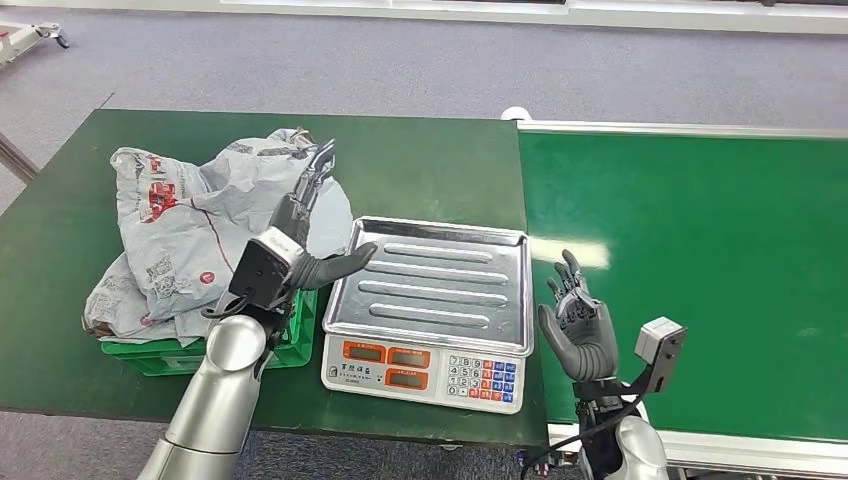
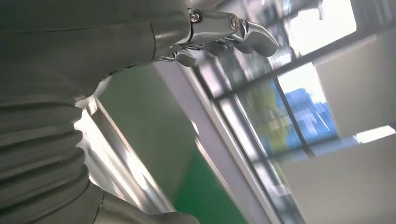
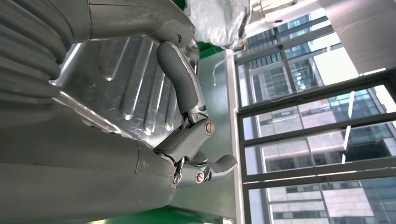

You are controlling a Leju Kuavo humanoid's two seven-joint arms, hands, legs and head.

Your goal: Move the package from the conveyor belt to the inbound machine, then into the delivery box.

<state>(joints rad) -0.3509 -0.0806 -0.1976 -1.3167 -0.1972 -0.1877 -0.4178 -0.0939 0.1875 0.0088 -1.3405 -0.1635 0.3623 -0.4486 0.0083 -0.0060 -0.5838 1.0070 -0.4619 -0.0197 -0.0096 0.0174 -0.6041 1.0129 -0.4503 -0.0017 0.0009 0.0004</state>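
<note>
A: Which step? The grey packages (image 1: 190,225) already lie heaped in the green box (image 1: 160,353) at the left; the scale (image 1: 428,310) tray and the conveyor belt (image 1: 700,270) at the right carry none.

B: So a cycle looks finished (my reading); left hand (image 1: 300,240) above the heap, fingers spread, holding nothing; right hand (image 1: 578,325) open beside the scale; next needs a fresh package; the scale sits between.

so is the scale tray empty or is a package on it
Empty. The scale tray shows its bare ribbed metal in the head view; the grey packages lie piled on the green crate beside it.
</note>
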